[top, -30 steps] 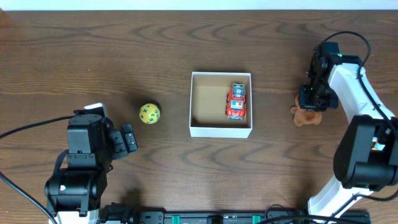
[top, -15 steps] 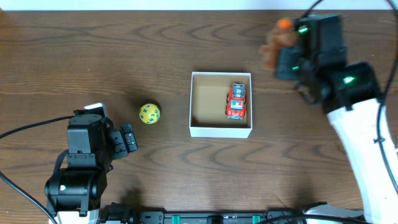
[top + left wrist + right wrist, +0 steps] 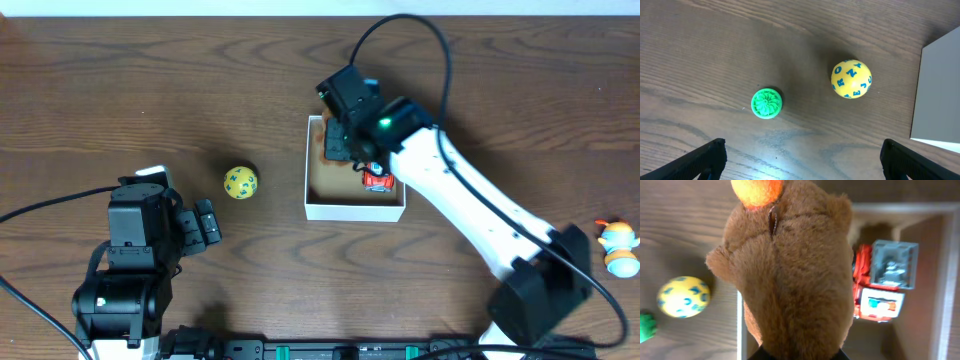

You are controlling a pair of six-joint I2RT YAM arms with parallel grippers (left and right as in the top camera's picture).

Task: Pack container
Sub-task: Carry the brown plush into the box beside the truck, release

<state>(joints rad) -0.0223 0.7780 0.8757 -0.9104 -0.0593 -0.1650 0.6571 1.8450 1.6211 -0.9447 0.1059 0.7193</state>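
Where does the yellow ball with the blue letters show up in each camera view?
Overhead: the yellow ball sits left of centre, to the left of the container.
Left wrist: the yellow ball is up and right of centre; the container fills the right edge.
Right wrist: the yellow ball is at lower left, left of the brown plush bear.
Shared landmark: the container, always beside the ball.

Soft, even light from above makes all views bright. The ball (image 3: 851, 79) throws a faint, diffuse shadow on its far side. The close plush bear (image 3: 790, 275) looks slightly blurred
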